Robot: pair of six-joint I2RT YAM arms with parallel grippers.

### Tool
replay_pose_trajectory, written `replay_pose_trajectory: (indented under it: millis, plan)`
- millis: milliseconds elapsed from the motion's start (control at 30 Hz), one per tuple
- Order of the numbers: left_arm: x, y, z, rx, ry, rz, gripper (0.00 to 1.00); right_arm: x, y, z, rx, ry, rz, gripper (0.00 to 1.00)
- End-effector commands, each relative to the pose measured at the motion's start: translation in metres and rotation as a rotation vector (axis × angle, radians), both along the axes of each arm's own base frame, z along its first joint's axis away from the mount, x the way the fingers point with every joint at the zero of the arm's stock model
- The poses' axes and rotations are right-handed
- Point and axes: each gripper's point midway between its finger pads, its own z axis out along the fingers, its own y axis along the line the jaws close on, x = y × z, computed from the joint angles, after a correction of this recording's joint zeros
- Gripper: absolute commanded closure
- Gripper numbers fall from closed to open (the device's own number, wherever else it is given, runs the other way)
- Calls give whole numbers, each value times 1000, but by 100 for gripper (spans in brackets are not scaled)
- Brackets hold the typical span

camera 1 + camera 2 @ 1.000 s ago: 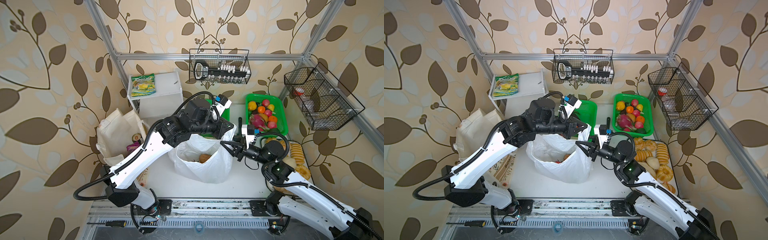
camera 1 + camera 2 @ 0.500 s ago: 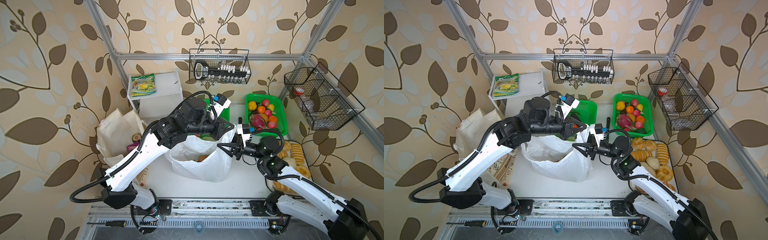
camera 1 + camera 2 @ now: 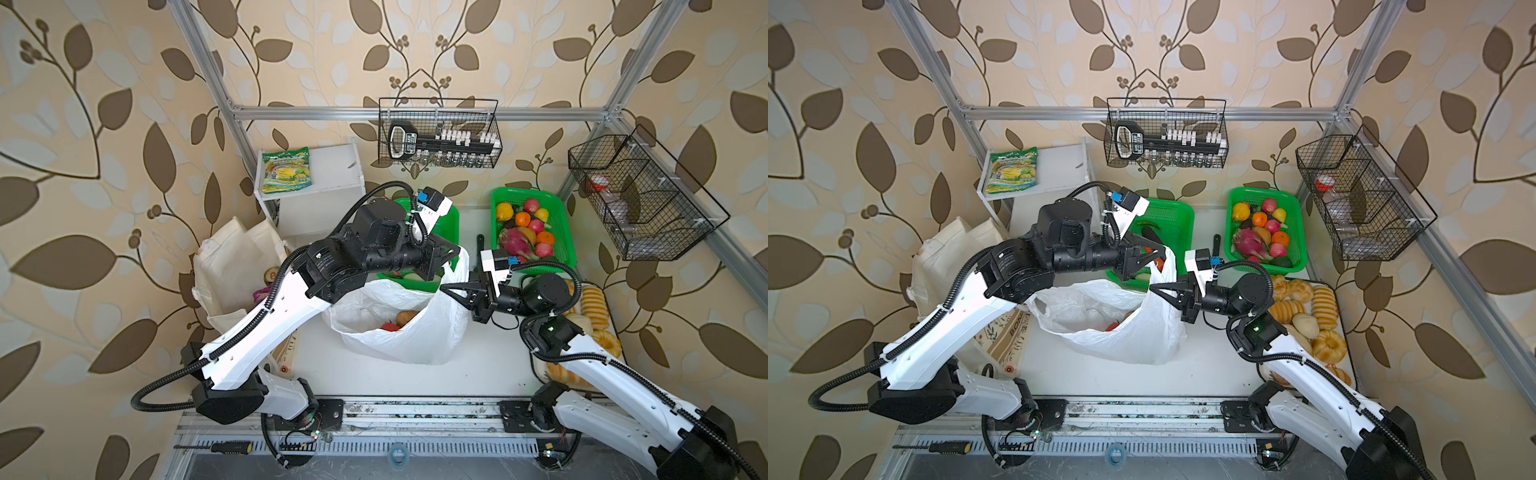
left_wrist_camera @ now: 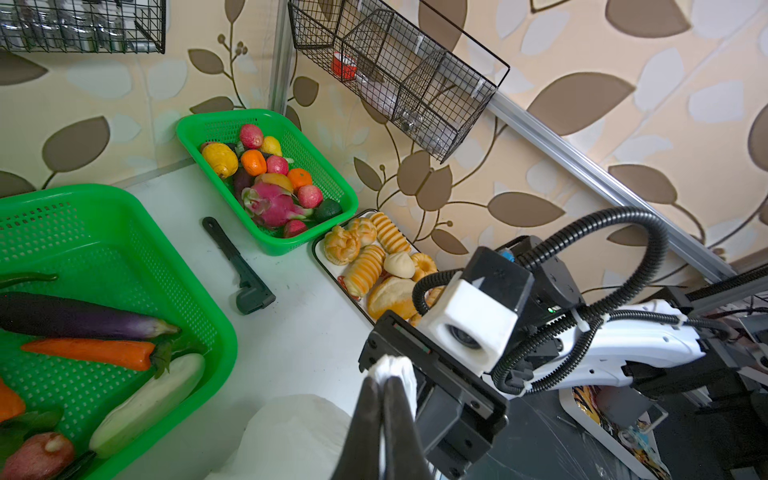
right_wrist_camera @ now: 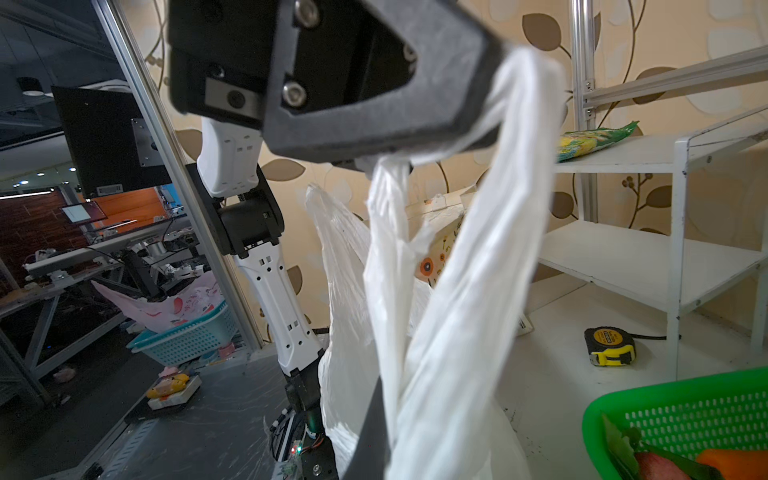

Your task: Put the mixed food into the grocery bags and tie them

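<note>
Potato (image 3: 405, 318) and tomato (image 3: 388, 327) lie inside the white plastic bag (image 3: 399, 345); your left gripper (image 3: 457, 249) and right gripper (image 3: 443, 286) clamp its handles; knot untied.

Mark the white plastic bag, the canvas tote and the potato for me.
white plastic bag (image 3: 415, 345), in a top view, on its front wall.
canvas tote (image 3: 226, 257), in a top view, on its cream side panel.
potato (image 3: 407, 318), in a top view, on its brown top, inside the bag.
</note>
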Motion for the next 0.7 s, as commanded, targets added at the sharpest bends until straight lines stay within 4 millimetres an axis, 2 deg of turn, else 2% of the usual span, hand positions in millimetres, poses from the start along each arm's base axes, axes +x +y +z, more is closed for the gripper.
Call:
replay_pose_trajectory:
  millis: [0, 133, 167, 200, 233, 333, 467, 533, 667]
  plan:
    - [2, 10, 22, -62, -51, 51, 100, 1, -5, -1, 10, 11, -30, 100]
    - [1, 9, 22, -70, -45, 48, 100, 13, -8, -9, -3, 75, -98, 100]
    - [1, 8, 22, -70, -44, 43, 90, 18, -9, -10, -2, 91, -122, 100]
    - [0, 7, 22, -73, -41, 36, 65, 21, -11, -13, -3, 106, -142, 100]
    - [0, 7, 22, -68, -38, 30, 53, 25, -11, -15, -5, 121, -162, 100]
    - [-1, 14, 26, -63, -47, 53, 30, 46, -20, -27, -26, 197, -282, 100]
    - [-3, 42, 39, -47, -96, 134, 23, 66, -31, -42, -59, 279, -373, 100]
    - [-3, 66, 43, -16, -129, 211, 22, 73, -35, -46, -59, 314, -393, 100]
    - [-5, 111, 35, 98, -141, 351, 20, 81, -41, -50, -55, 345, -424, 100]
